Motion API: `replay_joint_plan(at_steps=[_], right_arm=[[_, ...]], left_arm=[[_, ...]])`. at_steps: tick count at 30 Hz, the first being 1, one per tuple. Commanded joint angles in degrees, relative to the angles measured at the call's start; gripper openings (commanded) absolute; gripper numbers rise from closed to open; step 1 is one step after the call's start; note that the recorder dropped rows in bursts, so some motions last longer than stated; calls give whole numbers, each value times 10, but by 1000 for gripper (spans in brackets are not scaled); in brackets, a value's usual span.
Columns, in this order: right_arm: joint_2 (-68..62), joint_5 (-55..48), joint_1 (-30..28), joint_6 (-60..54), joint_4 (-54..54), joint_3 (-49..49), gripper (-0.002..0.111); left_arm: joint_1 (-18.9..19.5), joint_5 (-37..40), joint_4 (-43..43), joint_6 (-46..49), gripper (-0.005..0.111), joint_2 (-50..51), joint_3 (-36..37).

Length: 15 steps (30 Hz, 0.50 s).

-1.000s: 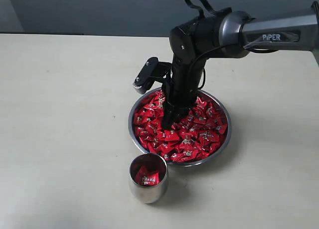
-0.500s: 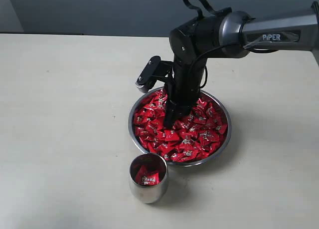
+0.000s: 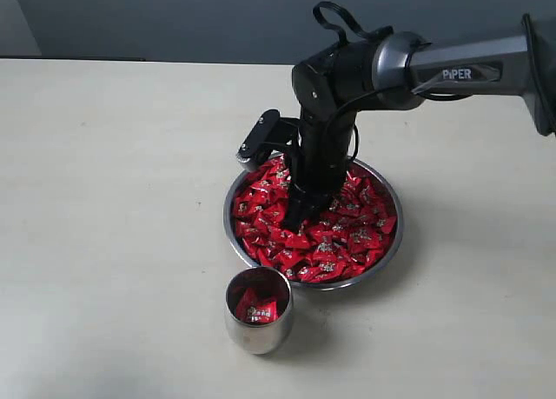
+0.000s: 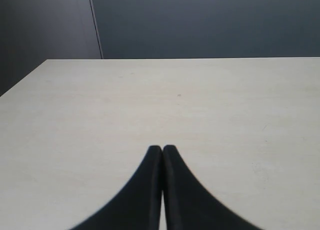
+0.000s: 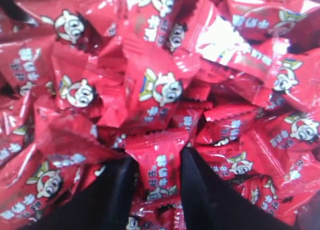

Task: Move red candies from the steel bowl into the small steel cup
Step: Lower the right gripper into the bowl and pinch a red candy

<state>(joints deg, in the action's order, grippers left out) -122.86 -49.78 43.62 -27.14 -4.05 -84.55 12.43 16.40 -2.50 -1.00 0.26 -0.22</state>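
Observation:
The steel bowl point(image 3: 393, 242) sits mid-table, heaped with red candies point(image 3: 347, 234). My right gripper point(image 3: 293, 218) points down into the pile near the bowl's middle. In the right wrist view, my right gripper point(image 5: 158, 157) has its two black fingers partly open at the sides of one red candy point(image 5: 156, 174), not yet shut on it among the others. The small steel cup point(image 3: 259, 331) stands upright just in front of the bowl with a few red candies point(image 3: 258, 310) inside. My left gripper point(image 4: 162, 150) is shut with nothing in it, over bare table, and is out of the exterior view.
The pale tabletop point(image 3: 113, 199) stretches around the bowl and cup. A dark wall point(image 3: 174, 16) runs behind the table's far edge. The right arm point(image 3: 452, 64) reaches in from the right, above the bowl.
The right arm's wrist has shifted slightly to the left over the bowl. The fingers stay down in the candy pile. Bowl and cup have not moved.

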Motion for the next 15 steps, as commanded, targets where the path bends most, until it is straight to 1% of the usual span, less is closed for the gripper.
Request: replay_joint_plan(at_steps=[1, 6, 15], right_arm=[[0, 1, -2, 11, -11, -2, 25], [6, 1, -2, 18, -29, -2, -1], [39, -8, -2, 20, -32, -2, -1]], left_arm=[[1, -1, -1, -1, 0, -3, 2], [1, -1, -1, -1, 0, -3, 2], [1, -1, -1, -1, 0, -3, 2]])
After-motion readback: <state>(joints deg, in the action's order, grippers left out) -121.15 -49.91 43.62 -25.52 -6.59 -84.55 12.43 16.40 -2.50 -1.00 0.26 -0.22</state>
